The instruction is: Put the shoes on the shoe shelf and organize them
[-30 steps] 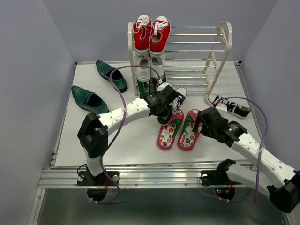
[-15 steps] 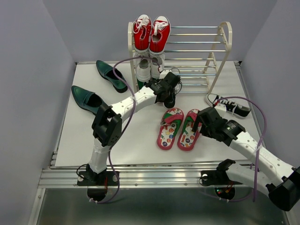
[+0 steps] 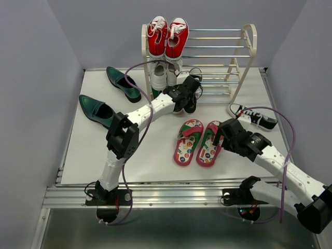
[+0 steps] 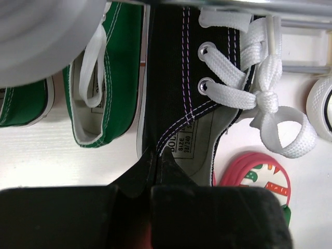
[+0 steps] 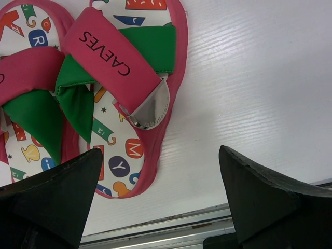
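Soft, even overhead light; faint shadows in the top view. A pale blur covers the left wrist view's upper left. The buckle (image 5: 150, 108) on the flip-flop (image 5: 116, 62) glints in the right wrist view.

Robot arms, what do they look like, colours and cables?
The left arm and right arm have white links and black joint housings, each trailed by a purple cable. The left gripper and right gripper are matte black, with plain wedge-shaped fingers.
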{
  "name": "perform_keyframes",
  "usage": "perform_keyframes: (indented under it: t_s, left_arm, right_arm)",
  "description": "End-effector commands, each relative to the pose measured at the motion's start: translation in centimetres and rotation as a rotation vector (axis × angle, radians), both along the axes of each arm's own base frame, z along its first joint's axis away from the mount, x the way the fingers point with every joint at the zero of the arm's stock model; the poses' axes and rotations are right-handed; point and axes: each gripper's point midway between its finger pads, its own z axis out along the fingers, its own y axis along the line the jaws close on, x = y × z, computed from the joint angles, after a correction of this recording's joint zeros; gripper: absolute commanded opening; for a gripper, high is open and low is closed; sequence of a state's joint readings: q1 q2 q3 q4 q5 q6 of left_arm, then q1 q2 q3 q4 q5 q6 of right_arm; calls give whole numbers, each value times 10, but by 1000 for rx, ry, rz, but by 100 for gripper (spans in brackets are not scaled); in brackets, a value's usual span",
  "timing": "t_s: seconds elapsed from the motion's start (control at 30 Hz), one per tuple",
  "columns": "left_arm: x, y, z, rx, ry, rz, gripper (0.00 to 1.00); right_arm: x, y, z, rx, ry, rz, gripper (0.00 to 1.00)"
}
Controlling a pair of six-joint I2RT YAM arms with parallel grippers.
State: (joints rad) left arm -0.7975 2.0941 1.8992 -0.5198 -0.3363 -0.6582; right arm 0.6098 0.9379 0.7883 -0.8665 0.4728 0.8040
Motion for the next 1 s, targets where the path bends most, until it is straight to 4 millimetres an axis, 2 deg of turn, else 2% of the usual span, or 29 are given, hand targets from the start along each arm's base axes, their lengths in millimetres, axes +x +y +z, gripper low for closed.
perform_keyframes:
  t_s: [0.0, 0.27, 0.43, 0.97]
  left_arm:
    - [32, -20, 67, -163, -183, 73, 0]
    - [46, -21, 63, -179, -204, 95, 0]
    - [49, -27, 56, -185, -194, 93, 0]
    - [67, -25, 37, -191, -186, 137, 0]
  right_arm:
    - [9, -4, 12, -14, -52, -29, 100]
    - [8, -7, 9, -24, -50, -33, 100]
    - [9, -9, 9, -36, -53, -37, 100]
    - [9, -12, 10, -41, -68, -46, 100]
